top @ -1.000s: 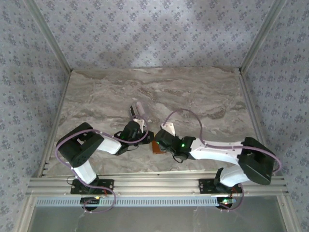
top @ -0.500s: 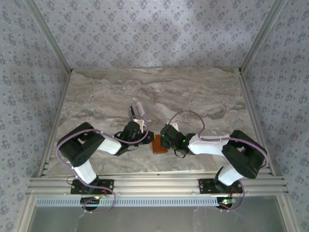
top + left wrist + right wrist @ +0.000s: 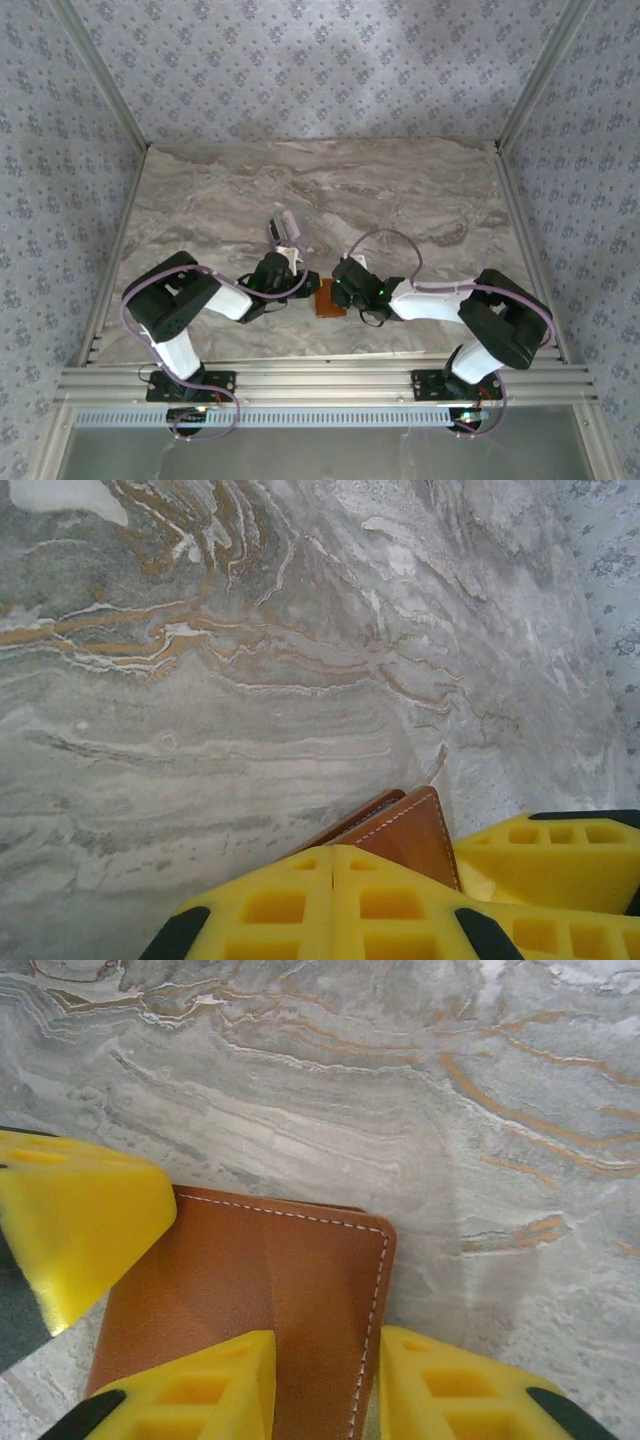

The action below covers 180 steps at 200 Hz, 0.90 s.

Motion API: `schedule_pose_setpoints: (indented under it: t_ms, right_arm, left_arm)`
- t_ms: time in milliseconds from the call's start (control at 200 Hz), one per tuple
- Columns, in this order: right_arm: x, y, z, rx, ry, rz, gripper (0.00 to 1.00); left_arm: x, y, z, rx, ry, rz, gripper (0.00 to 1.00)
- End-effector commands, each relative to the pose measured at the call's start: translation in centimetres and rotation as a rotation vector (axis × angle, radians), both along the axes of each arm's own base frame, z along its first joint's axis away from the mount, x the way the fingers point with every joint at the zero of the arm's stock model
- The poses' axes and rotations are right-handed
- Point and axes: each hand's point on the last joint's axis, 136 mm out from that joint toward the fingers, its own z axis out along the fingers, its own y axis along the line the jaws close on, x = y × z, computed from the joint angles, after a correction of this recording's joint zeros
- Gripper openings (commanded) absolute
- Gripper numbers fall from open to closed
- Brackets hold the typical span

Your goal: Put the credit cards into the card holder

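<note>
Right arm has lowered to the closed brown leather card holder on the marble bench. Left end effector is clenched beside it; right end effector is parted astride its edge, so opening it probably comes next.

Yellow left fingers tight together over the brown card holder; right finger alongside; marble table beyond
</note>
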Motion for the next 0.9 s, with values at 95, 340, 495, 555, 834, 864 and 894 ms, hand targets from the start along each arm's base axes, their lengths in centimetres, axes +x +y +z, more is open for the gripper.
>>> schedule_pose_setpoints:
  t_ms: [95, 340, 495, 555, 834, 864, 894]
  right_arm:
    - [-0.4, 0.5, 1.2, -0.047, -0.025, 0.029, 0.28]
    - [-0.3, 1.2, 2.4, -0.055, -0.056, 0.049, 0.25]
    - [-0.4, 2.1, 2.9, -0.013, -0.055, 0.075, 0.22]
    - [-0.4, 2.3, 3.1, 0.001, -0.057, 0.080, 0.21]
    - [-0.1, 3.3, 4.6, 0.104, -0.072, 0.105, 0.20]
    - [-0.1, 3.4, 4.7, 0.118, -0.069, 0.111, 0.20]
    - [0.0, 3.6, 4.8, 0.130, -0.069, 0.119, 0.20]
  left_arm:
    - [-3.3, 5.4, -8.7, 0.282, 0.222, 0.072, 0.00]
    - [-3.4, 5.7, -9.1, 0.290, 0.227, 0.084, 0.00]
    - [-3.5, 5.8, -9.3, 0.290, 0.230, 0.088, 0.00]
    - [-3.5, 5.8, -9.4, 0.290, 0.232, 0.090, 0.00]
    - [-3.6, 6.0, -9.8, 0.287, 0.238, 0.098, 0.00]
    - [-3.6, 5.9, -9.8, 0.286, 0.238, 0.097, 0.00]
    - [-3.6, 5.9, -9.8, 0.283, 0.238, 0.098, 0.00]
